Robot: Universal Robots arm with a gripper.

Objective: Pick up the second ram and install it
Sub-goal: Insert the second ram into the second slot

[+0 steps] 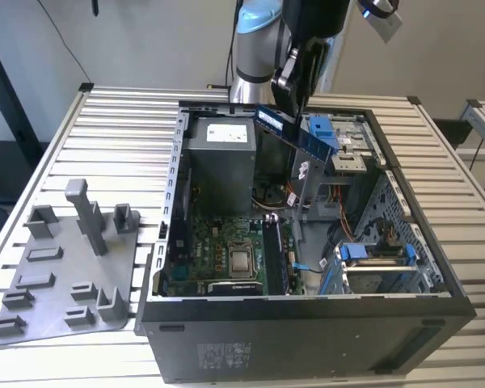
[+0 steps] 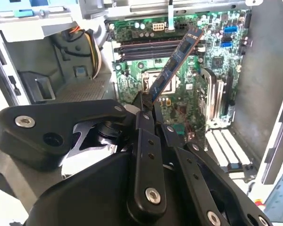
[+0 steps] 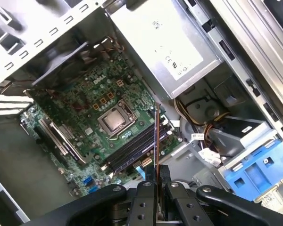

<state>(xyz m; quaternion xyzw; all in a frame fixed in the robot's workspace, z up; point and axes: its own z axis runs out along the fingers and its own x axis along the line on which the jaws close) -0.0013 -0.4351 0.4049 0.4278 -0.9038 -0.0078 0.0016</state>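
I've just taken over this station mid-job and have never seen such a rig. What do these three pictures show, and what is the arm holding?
One robot arm works over an open computer case that lies on a slatted table. The exterior view comes from a camera off the arm. Both wrist views come from cameras riding on the arm, looking past its gripper into the case. The fingers are shut on the second ram, a thin memory stick. It is held tilted in the air above the green motherboard, not seated in a slot. Beside the case, on the exterior view's left, a grey holder tray lies on the table.
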